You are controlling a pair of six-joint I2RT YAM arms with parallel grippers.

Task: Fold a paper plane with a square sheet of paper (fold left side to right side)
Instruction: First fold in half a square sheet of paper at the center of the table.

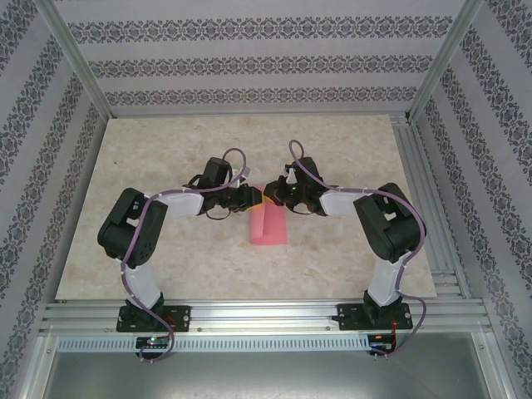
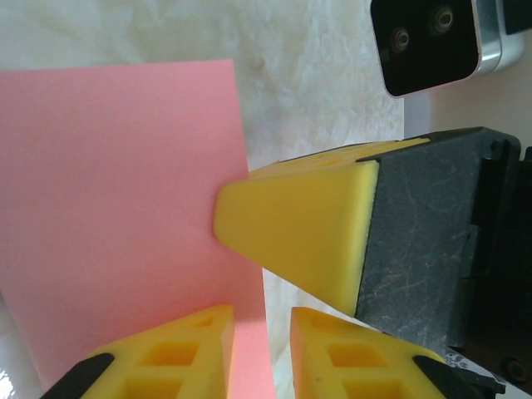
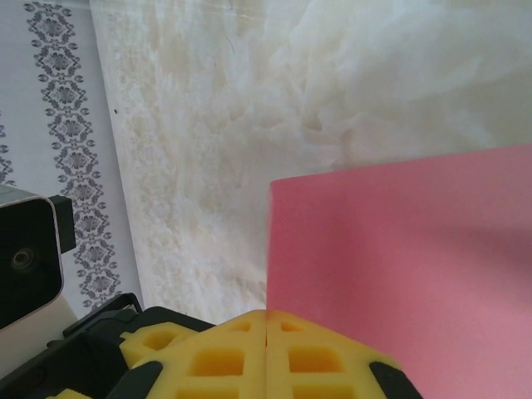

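Observation:
The square sheet of paper [image 1: 268,226] lies pink-red on the table's middle, as an upright rectangle in the top view. Both grippers meet at its far edge. My right gripper [image 1: 272,197] is shut, and in the right wrist view the paper [image 3: 416,274] has its left edge running straight into the closed seam of my right gripper [image 3: 266,317]. My left gripper [image 2: 262,320] has a narrow gap between its yellow fingers, and the paper [image 2: 116,208] has its right edge lying in that gap. The right arm's yellow finger [image 2: 299,237] rests on that same edge just beyond.
The pale marbled tabletop [image 1: 166,166] stretches all round the paper. Aluminium rails [image 1: 266,312] run along the near edge and the right side. Patterned walls [image 1: 249,58] close in the back and both sides. The right wrist's camera housing [image 2: 428,41] hangs close above my left fingers.

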